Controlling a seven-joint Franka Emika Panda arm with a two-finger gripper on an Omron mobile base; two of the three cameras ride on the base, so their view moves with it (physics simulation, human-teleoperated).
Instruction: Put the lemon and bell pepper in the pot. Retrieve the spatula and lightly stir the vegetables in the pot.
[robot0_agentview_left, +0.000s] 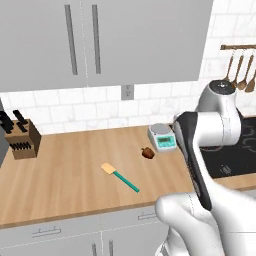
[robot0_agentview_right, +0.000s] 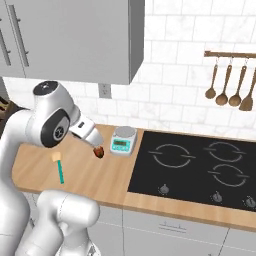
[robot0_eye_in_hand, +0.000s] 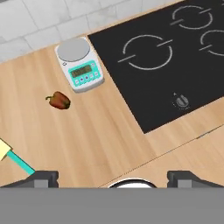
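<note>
Item: wooden tabletop (robot0_agentview_left: 65, 165) beside a black hob (robot0_agentview_right: 200, 167), robot arm raised above it. Fingers (robot0_eye_in_hand: 113, 178): spread wide, empty, hanging well above the wood with nothing between them. Pepper (robot0_eye_in_hand: 59, 100): dark red with green stem, lying on its side on the tabletop just beside the scale (robot0_eye_in_hand: 79, 64), touching nothing. Teal-handled spatula (robot0_agentview_left: 120, 177): flat on the wood, well apart from the pepper, towards the front edge. Knife block (robot0_agentview_left: 20, 137): far end of the tabletop by the wall. Wooden utensils (robot0_agentview_right: 230, 85): hung on a rail above the hob; the one at the end, by the picture's edge, seems flat-bladed. Step in hand, by judgement: reaching for the pepper. Handling note: bring the hand over the pepper until it sits centred between the fingers, turn the wrist so they close across its narrow width, descend straight, keep clear of the scale, grip gently since the lumpy skin could roll or slip.
</note>
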